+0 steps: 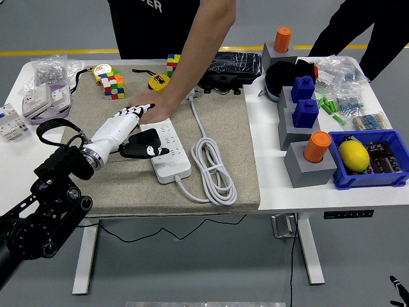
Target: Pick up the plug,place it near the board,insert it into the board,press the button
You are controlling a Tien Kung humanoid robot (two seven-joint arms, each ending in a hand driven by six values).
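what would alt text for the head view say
The robot's left hand reaches in from the lower left, fingers spread beside a white power strip on a beige mat, while a person's hand rests at the strip's far end. The strip's white cable coils to its right; cubes, tape measures and bins sit around the mat.
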